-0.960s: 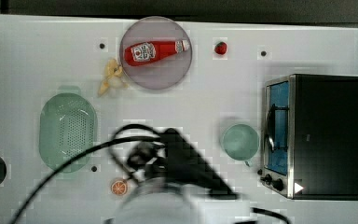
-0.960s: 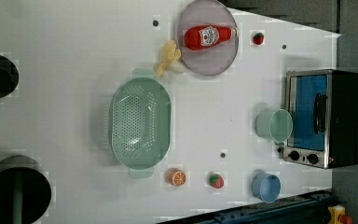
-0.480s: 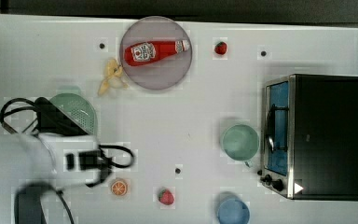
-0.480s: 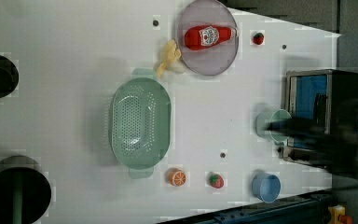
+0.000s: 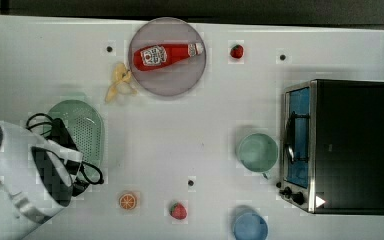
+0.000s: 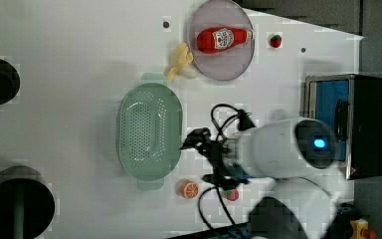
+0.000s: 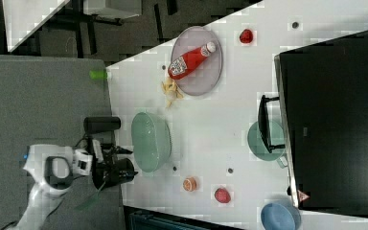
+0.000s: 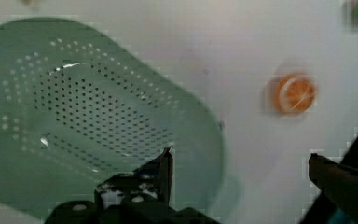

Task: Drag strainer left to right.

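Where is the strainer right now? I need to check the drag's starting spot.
The strainer lies at the left view's centre-left, just below the yellow peel, with the orange slice by its lower end.

White rounded arm [image 6: 278, 149]; blue indicator light; looping black cables; black claw [image 6: 206, 162], seemingly two-fingered.
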Available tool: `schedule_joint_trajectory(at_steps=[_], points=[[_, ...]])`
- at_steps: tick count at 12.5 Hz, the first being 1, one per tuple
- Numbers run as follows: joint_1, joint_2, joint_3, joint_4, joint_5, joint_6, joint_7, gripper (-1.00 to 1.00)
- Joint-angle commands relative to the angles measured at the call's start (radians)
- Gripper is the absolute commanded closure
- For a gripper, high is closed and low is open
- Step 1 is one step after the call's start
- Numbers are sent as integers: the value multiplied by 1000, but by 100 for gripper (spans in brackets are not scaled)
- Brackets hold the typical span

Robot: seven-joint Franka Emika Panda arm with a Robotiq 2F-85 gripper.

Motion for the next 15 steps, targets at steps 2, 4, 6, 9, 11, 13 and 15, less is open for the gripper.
schedule_joint_trajectory(at_steps=[2,4,6,9,11,13,15], points=[[1,60,-26,-2,-5,186,407,-100],[2,135,-36,-25,-17,297,466,-100],[3,198,-44,-46,-61,400,472,-100],[18,267,-77,-60,-90,492,473,-100],[42,297,-123,-58,-135,513,473,-100],[65,305,-173,-61,-150,537,478,-100],[76,307,-198,-66,-150,537,478,-100]])
